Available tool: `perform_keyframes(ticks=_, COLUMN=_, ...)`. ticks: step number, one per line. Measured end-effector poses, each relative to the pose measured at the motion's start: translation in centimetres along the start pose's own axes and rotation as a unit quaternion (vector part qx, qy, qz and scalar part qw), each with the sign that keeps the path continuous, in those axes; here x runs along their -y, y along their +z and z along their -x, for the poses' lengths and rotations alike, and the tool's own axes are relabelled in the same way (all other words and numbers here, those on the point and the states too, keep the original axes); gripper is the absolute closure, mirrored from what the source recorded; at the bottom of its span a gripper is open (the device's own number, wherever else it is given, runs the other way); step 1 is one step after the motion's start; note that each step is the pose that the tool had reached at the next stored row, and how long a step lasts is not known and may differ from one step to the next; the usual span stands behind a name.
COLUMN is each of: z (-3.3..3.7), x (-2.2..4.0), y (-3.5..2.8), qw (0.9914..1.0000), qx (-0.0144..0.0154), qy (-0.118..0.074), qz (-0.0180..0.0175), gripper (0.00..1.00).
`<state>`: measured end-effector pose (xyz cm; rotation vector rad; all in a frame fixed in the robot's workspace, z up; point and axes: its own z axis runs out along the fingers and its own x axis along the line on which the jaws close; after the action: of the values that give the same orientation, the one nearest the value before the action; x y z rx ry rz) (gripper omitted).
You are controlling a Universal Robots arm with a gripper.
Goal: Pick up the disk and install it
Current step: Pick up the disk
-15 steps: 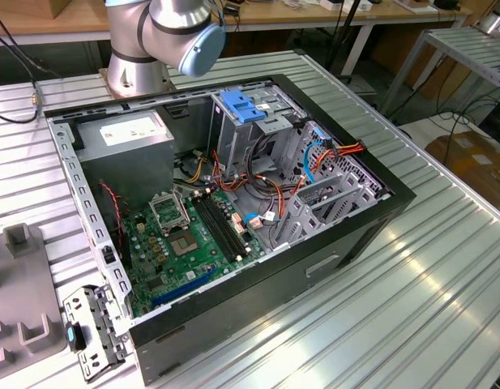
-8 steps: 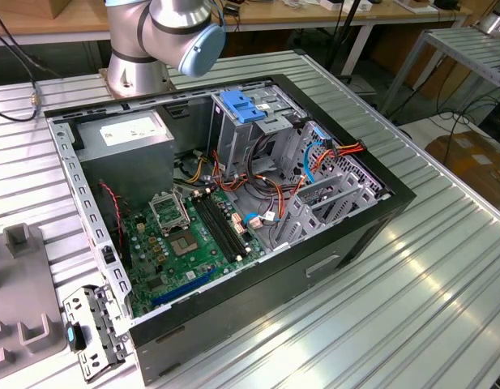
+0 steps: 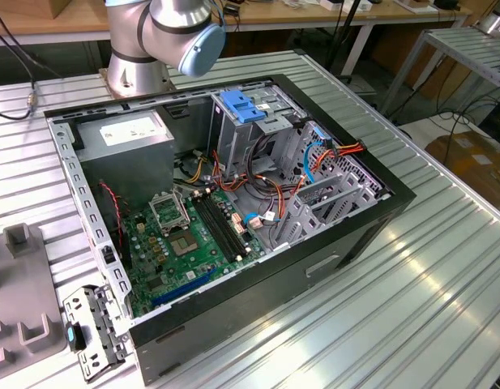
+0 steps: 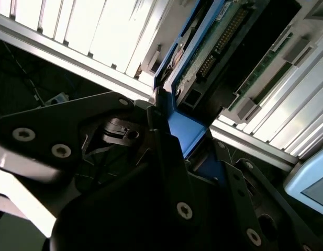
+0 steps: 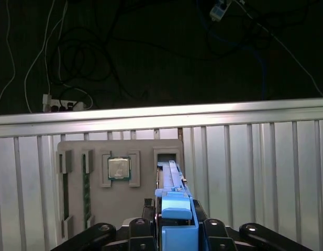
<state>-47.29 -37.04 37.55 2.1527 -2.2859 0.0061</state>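
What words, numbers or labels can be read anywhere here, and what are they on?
No text can be read.
On the white label of the grey box: print too small.
On the motherboard: markings too small.
On the chip in the grey holder: markings blurred.
On the disk, along its circuit board: nothing legible.

An open black case [image 3: 258, 300] lies on the ribbed metal desk [image 3: 412, 308], showing a green motherboard [image 3: 193, 235], a grey power supply [image 3: 124, 134] and a silver cage [image 3: 270, 121]. At the exterior view's left, a bracket [image 3: 96, 328] lies beside a grey tray [image 3: 19, 300]. In the first wrist view, the tray holds a chip [image 5: 119, 168].
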Motion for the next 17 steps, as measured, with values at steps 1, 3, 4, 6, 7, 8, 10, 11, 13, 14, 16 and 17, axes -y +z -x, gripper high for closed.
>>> perform_keyframes(ticks=1, z=0.00, x=0.00, y=-0.14, qw=1.00000, qx=0.0000, qy=0.000, qz=0.0000, gripper=0.63)
perform_keyframes(ticks=3, z=0.00, x=0.00, y=-0.44, qw=1.00000, qx=0.0000, qy=0.000, qz=0.0000, gripper=0.63)
perform_keyframes(ticks=4, z=0.00, x=0.00, y=-0.60, qw=1.00000, qx=0.0000, qy=0.000, qz=-0.0001, gripper=0.63)
perform_keyframes(ticks=6, z=0.00, x=0.00, y=-1.18, qw=1.00000, qx=0.0000, qy=0.000, qz=0.0000, gripper=0.63)
perform_keyframes(ticks=7, z=-0.01, x=0.00, y=-1.35, qw=1.00000, qx=0.0000, qy=0.000, qz=0.0000, gripper=0.63)
perform_keyframes(ticks=8, z=0.00, x=0.00, y=-1.52, qw=1.00000, qx=0.0000, qy=0.000, qz=-0.0001, gripper=0.63)
perform_keyframes(ticks=10, z=-0.01, x=0.00, y=-1.87, qw=1.00000, qx=0.0000, qy=0.000, qz=-0.0001, gripper=0.63)
perform_keyframes(ticks=11, z=-0.01, x=0.00, y=-2.22, qw=1.00000, qx=0.0000, qy=0.000, qz=0.0000, gripper=0.63)
perform_keyframes(ticks=13, z=-0.01, x=0.00, y=-2.67, qw=1.00000, qx=0.0000, qy=0.000, qz=0.0000, gripper=0.63)
perform_keyframes(ticks=14, z=-0.01, x=0.01, y=-2.91, qw=1.00000, qx=0.0000, qy=0.000, qz=0.0000, gripper=0.63)
perform_keyframes(ticks=16, z=-0.01, x=0.01, y=-3.38, qw=1.00000, qx=0.0000, qy=0.000, qz=0.0000, gripper=0.63)
perform_keyframes(ticks=17, z=-0.02, x=0.01, y=-3.52, qw=1.00000, qx=0.0000, qy=0.000, qz=0.0000, gripper=0.63)
